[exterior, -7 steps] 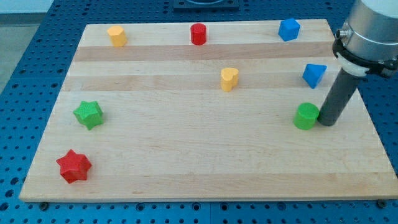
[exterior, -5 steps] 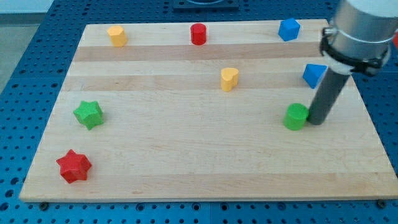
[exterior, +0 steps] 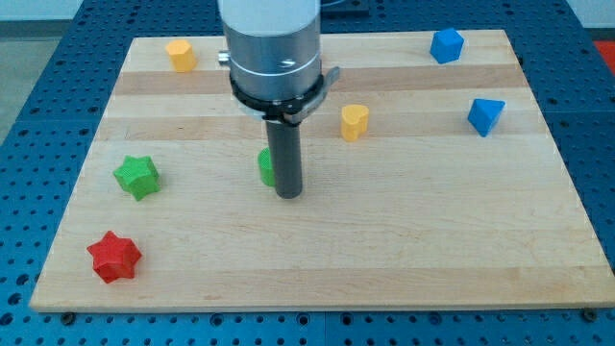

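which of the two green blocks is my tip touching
The green block mid-board, partly hidden behind the rod, against my tip. The green star block sits apart toward the view's left.

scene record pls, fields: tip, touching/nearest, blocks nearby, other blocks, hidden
tip: my tip is on the board, left of centre in the view
touching/nearest: green block, mostly hidden behind the rod, at the tip's left; contact looks likely, not certain
blocks nearby: yellow heart up and to the view's right; green star to the view's left
other blocks: red star bottom left; yellow block top left; blue block top right; blue block at right
hidden: the arm covers the top middle of the wooden board
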`<state>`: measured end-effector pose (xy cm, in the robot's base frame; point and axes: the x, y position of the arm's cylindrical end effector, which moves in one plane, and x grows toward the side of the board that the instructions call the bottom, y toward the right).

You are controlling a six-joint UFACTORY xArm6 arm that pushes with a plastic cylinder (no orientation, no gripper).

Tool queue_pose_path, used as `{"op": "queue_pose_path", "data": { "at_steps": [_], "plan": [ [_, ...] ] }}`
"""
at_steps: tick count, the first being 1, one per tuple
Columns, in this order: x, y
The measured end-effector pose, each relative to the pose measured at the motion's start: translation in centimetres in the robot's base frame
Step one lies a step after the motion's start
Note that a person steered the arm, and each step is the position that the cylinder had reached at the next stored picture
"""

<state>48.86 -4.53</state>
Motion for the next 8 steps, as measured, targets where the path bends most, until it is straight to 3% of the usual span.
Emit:
{"op": "queue_pose_path", "data": {
  "at_steps": [3,8],
  "plan": [
    [-7.6,-1.0],
    [-9.8,-5.0]
  ]
}}
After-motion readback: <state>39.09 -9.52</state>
